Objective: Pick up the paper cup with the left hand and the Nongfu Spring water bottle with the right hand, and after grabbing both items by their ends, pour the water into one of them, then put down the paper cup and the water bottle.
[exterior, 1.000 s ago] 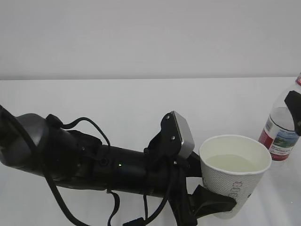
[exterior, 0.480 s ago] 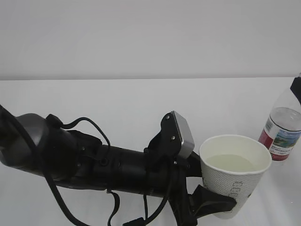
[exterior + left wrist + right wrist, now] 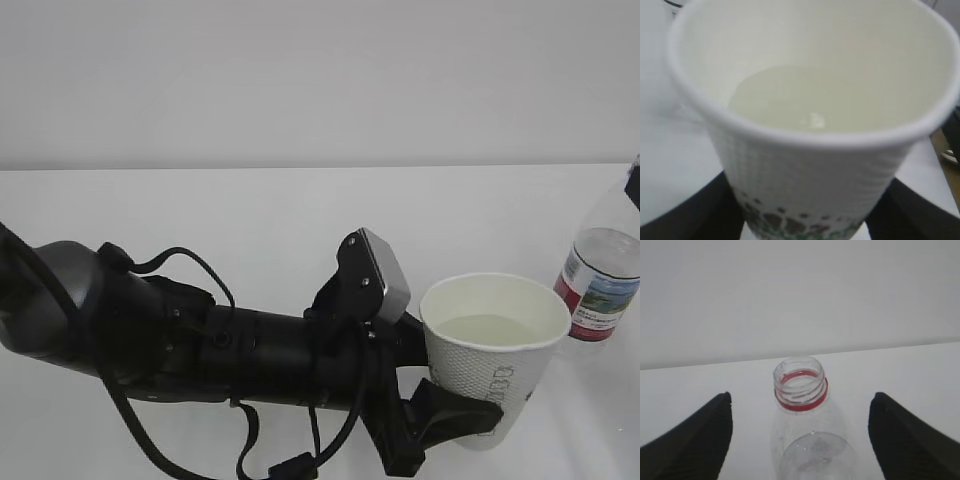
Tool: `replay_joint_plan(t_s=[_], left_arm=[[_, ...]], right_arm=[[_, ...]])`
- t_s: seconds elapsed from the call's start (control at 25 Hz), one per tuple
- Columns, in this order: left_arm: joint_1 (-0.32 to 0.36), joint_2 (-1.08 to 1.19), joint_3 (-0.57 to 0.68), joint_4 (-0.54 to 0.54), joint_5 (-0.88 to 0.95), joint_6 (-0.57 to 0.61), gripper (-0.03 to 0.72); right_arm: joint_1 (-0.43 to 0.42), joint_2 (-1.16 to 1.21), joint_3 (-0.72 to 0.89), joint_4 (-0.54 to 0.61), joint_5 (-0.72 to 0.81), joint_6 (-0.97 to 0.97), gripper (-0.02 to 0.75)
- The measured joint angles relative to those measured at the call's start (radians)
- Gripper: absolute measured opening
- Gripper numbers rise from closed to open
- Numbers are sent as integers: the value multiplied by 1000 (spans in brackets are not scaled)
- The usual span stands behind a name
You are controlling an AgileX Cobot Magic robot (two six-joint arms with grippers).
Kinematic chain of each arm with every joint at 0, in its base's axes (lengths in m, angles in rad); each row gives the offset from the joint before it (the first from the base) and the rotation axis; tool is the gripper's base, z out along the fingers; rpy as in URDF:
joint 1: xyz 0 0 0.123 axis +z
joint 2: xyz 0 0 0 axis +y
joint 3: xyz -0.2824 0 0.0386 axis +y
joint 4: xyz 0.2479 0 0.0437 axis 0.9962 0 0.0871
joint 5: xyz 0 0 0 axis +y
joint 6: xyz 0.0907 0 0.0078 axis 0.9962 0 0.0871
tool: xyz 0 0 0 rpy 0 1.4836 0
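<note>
The white paper cup holds a pale pool of water and stays upright. My left gripper is shut on its lower part, one black finger showing on the near side. In the left wrist view the cup fills the frame, with black fingers on both sides of its base and water inside. The Nongfu Spring water bottle stands uncapped at the right edge. My right gripper is open, its fingers well clear on each side of the bottle; only a small part of that gripper shows in the exterior view.
The left arm with its cables and grey camera block lies across the front left of the white table. A plain pale wall stands behind the table.
The right gripper has moved up slightly at the bottle, leaving it standing. The left arm and the cup have shifted slightly up and to the left.
</note>
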Motion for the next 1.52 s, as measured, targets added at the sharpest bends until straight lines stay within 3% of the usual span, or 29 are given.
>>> replay_joint_plan(t_s=[0.84, 1.52], left_arm=[[4, 0, 0, -132, -56, 60, 492], [131, 0, 0, -136, -58, 62, 492]], right_arm=[[0, 0, 0, 0, 7, -2, 614], [0, 0, 0, 0, 7, -8, 599]])
